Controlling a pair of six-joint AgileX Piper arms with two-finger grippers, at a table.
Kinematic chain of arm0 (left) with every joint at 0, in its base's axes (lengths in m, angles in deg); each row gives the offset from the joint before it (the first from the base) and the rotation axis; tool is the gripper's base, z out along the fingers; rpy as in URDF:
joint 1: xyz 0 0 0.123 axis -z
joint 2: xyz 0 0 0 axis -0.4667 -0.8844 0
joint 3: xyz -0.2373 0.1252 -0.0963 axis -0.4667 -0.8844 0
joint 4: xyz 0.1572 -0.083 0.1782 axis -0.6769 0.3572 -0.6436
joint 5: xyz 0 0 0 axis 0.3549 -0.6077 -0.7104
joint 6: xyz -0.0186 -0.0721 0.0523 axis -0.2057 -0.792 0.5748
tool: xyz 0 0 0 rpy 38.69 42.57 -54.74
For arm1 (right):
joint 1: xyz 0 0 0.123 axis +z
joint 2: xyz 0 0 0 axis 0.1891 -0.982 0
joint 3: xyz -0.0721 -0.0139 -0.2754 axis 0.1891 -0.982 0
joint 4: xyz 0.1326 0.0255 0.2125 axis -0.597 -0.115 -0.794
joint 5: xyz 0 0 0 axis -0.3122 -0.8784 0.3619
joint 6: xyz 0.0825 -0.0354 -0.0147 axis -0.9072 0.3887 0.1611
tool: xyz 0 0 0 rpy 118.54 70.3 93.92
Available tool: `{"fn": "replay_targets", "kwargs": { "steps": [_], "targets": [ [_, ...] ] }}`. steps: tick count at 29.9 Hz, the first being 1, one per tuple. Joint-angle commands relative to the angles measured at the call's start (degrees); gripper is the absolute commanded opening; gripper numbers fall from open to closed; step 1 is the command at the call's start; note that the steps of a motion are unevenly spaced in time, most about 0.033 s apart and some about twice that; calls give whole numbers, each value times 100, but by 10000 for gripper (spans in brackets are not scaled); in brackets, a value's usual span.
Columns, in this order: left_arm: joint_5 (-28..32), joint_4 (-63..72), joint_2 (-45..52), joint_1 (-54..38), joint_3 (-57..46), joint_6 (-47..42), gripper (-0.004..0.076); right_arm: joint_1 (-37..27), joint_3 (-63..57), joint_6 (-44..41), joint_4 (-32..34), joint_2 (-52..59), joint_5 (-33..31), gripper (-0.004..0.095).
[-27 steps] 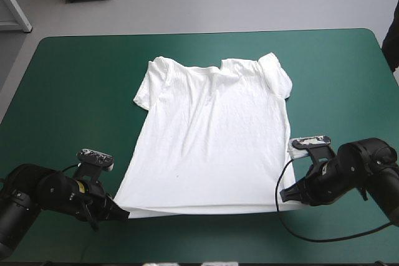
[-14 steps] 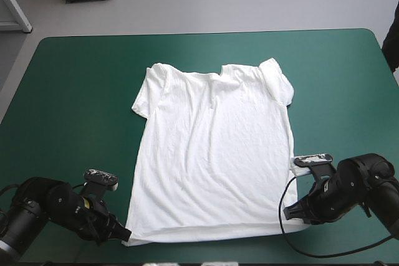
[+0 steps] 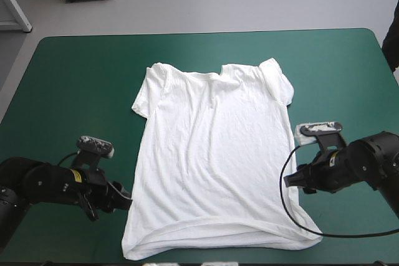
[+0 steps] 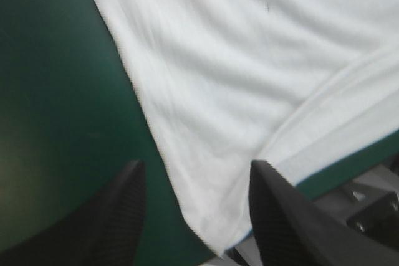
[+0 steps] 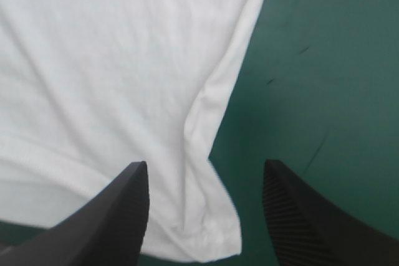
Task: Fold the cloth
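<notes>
T-shirt (image 3: 212,154): white, spread flat mid-tabletop (image 3: 75,79), collar at 12 o'clock, hem at 6. Left claw (image 3: 124,202) just beside it at 8 o'clock, right claw (image 3: 290,180) at 4 o'clock. Left wrist view: fingers (image 4: 118,216) parted, hem corner between. Right wrist view: fingers (image 5: 124,216) parted, hem corner between.

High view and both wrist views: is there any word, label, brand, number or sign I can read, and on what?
None to read.
The white short-sleeved T-shirt, spread flat, shows no print or tag, only a tiny dark speck.
The teal-green table cover is unmarked.
The open left gripper and right gripper show black fingers without lettering.
</notes>
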Motion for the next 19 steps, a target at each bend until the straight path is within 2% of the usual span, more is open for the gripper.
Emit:
{"fn": "replay_targets", "kwargs": {
  "steps": [1, 7, 13, 16, 19],
  "targets": [
    [-223, -411, -189, -10, 978, -234, 379, 19, 683, -261, 698, -63, 376, 529],
    [248, -1044, -1147, -10, 1894, -333, 407, 19, 1242, -668, 1389, -603, 903, 529],
    [524, -1154, -2237, -10, 2304, -333, 465, 19, 1683, -795, 1490, -1180, 1509, 529],
    [1044, -1154, -2642, -10, 2347, -448, 468, 19, 1959, -795, 1687, -1486, 1643, 529],
    [1300, -1154, -3046, -10, 2347, -511, 468, -58, 2219, -795, 1706, -1813, 1657, 529]
  ]
}}
